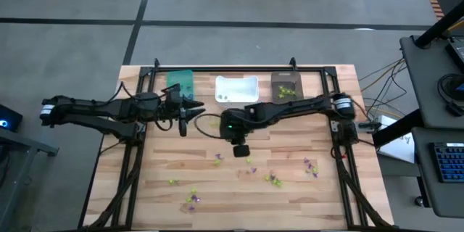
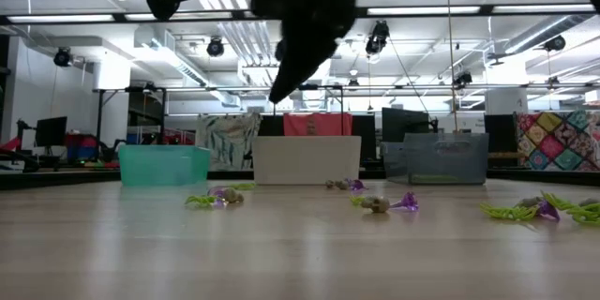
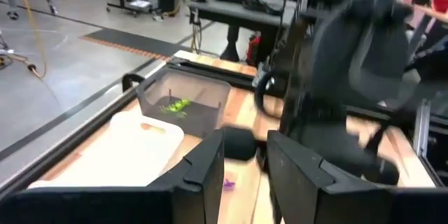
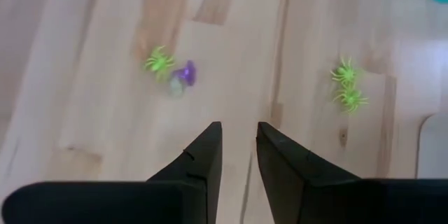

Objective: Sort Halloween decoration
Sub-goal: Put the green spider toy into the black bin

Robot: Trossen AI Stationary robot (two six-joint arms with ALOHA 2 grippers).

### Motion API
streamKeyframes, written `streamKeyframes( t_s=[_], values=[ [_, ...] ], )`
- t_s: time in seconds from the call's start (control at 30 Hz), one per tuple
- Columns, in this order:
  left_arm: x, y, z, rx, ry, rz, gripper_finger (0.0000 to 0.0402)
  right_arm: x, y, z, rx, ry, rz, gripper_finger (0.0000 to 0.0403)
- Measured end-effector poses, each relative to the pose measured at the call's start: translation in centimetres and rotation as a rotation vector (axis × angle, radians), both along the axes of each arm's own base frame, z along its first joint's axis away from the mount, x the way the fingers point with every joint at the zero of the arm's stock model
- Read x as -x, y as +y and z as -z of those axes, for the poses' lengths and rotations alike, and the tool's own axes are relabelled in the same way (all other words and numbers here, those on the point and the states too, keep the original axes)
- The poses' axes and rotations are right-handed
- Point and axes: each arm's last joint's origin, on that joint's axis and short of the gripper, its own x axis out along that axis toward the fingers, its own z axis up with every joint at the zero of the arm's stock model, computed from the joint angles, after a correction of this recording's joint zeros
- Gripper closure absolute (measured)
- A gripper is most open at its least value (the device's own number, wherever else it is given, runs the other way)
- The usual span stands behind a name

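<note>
Above the bare wooden tabletop [image 1: 145, 181], right gripper [image 4: 238, 147] hangs, fingers narrowly parted, empty, over lime-green plastic spiders [image 4: 159, 61]; left gripper [image 3: 245, 164], narrowly parted, empty, waits beside the teal plastic bin [image 1: 180, 82].

High view looks straight down; low view level across the table [image 2: 281, 244]. We see wrist cams looking past their fingers; both wrists share the white bin [image 3: 133, 150].

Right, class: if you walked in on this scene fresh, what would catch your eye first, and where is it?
Two dark arms meet over mid-table, the left gripper beside the right gripper. Below them, tiny lime-green and purple trinkets speckle the wooden table. Along the far edge sit a teal bin, a white bin and a dark bin.
</note>
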Motion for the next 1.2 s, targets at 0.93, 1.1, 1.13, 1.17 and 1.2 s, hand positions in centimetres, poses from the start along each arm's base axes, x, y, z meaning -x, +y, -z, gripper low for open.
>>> streamKeyframes(
  t_s=[0.93,1.1,1.13,1.17,1.2],
  values=[
    [-6.7,-1.0,9.0,0.025,0.429,0.057,0.0289,16.2,1.6,-2.6,0.059,-0.552,0.124,0.0335],
    [-7.4,-1.1,10.7,-0.019,0.51,0.062,0.0263,17.1,1.5,-2.4,0.046,-0.59,0.131,0.0333],
    [-7.4,-1.0,11.1,-0.035,0.531,0.052,0.0259,17.1,1.5,-2.4,0.045,-0.589,0.132,0.0333],
    [-7.6,-1.0,11.4,-0.045,0.547,0.05,0.0255,17.1,1.5,-2.4,0.044,-0.587,0.133,0.0334],
    [-7.7,-1.0,11.8,-0.055,0.563,0.051,0.0252,17.1,1.5,-2.3,0.044,-0.584,0.134,0.0335]
  ],
)
